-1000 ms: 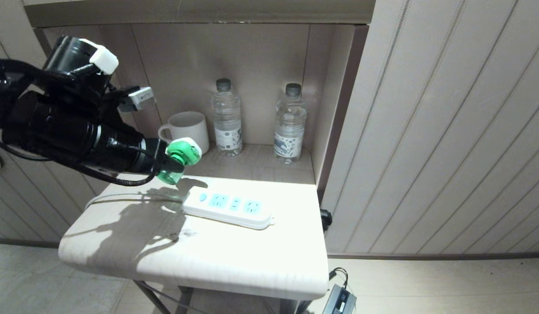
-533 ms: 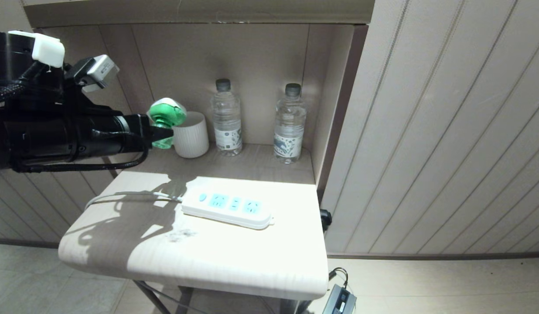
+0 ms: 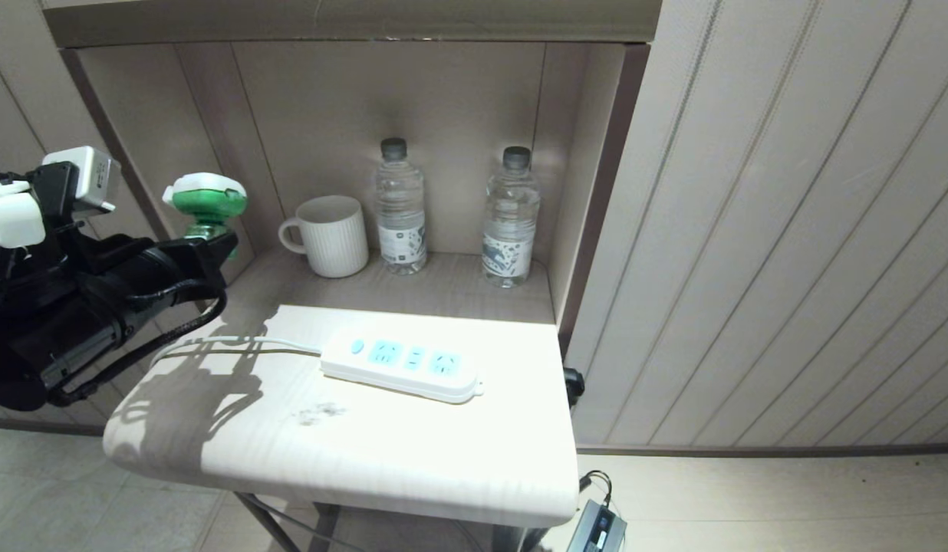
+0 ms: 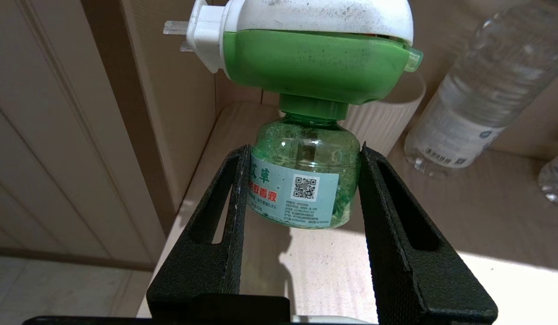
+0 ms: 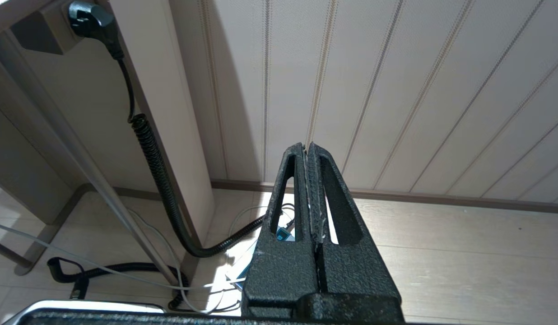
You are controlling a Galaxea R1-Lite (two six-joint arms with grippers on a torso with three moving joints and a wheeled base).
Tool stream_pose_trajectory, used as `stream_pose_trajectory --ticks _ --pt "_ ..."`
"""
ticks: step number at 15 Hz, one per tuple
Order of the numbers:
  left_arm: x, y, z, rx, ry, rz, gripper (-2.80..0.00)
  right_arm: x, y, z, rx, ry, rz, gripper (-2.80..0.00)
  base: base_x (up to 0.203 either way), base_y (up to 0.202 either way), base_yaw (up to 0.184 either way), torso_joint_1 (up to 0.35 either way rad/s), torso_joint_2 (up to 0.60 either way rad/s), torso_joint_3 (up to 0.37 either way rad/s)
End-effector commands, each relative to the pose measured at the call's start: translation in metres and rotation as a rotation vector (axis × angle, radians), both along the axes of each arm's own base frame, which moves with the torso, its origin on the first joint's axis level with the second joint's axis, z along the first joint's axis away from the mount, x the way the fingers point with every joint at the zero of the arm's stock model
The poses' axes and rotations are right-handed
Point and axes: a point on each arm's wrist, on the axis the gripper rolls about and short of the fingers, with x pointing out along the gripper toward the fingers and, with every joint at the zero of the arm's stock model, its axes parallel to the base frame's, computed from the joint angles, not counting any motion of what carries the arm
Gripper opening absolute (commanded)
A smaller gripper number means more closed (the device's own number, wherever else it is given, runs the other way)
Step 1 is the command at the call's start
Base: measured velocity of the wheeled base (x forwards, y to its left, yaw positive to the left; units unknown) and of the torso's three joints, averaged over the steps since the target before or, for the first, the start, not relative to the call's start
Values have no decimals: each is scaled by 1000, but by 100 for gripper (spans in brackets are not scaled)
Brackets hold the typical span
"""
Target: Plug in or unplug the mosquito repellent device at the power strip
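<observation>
- My left end effector [image 4: 301,194] grips the mosquito repellent device [image 3: 204,201] by its bottle, keeping the prongs free.
- It hangs beside the surface [image 3: 382,452], well apart from the power strip [image 3: 401,368].
- My right end effector [image 5: 307,155] is closed, empty, parked low.

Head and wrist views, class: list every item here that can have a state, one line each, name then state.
mosquito repellent device: unplugged, held upright in the air
power strip: flat on the table, all sockets empty
mug: upright
two water bottles: upright, capped
left gripper: clamped on the device's bottle
right gripper: shut, empty
</observation>
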Motion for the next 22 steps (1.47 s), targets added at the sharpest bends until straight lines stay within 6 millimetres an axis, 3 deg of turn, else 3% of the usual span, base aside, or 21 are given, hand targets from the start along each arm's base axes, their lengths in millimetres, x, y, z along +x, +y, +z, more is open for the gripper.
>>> stream_pose_trajectory --ticks 1,6,15,22 --pt "-6 2 -3 -4 -14 7 -280 0 0 0 0 1 1 -280 0 0 0 0 0 0" --pt "-15 4 -34 3 -40 10 -280 0 0 0 0 1 1 -280 0 0 0 0 0 0" --pt "27 -5 -75 19 5 65 -280 0 0 0 0 1 -1 -280 0 0 0 0 0 0" --pt "39 -7 -89 17 -3 107 -280 0 0 0 0 1 1 -280 0 0 0 0 0 0"
